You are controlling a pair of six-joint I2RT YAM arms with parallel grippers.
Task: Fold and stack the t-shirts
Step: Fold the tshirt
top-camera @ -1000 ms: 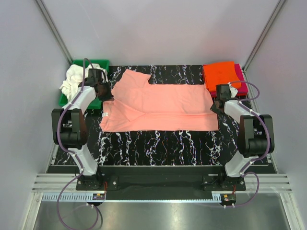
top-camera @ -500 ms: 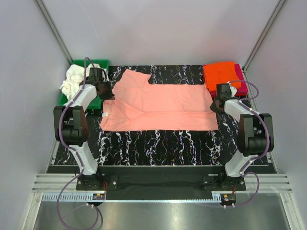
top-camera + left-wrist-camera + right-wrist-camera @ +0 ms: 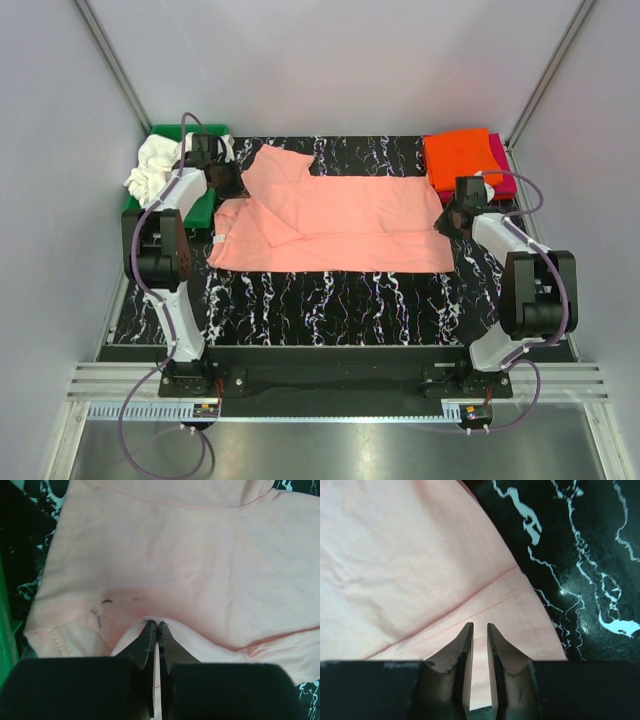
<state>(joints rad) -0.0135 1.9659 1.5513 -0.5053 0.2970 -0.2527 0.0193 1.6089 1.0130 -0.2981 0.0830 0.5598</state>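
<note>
The black, white-veined surface (image 3: pixel 330 300) runs out in front of both claws and between them. On it the salmon-pink t-shirt (image 3: pixel 340 225) lies spread wide, reaching from the left claw (image 3: pixel 230 183) across to the right claw (image 3: pixel 448 222), so each claw sits at one end of the cloth. Close to the left claw's inner side, part of the shirt is doubled over onto its body.

The green bin (image 3: pixel 165 131) stands just outside the left claw, at the far-left corner. A white t-shirt (image 3: pixel 152 170) is heaped in it and spills over its rim. Just beyond the right claw, at the far-right corner, a folded bright orange t-shirt (image 3: pixel 460 155) rests on top of a magenta t-shirt (image 3: pixel 499 150), of which only the outer edge shows.

In the left wrist view, the left claw (image 3: pixel 156 626) has its fingers pressed together on a raised ridge of salmon-pink cloth (image 3: pixel 200 570), which peaks right at the tips.

In the right wrist view, the right claw (image 3: pixel 479 629) is over the hemmed corner of the shirt (image 3: pixel 395 555), with bare surface on its right. Its fingers stand nearly together with a thin slit between them, and pink shows through. They do not pinch the cloth.
</note>
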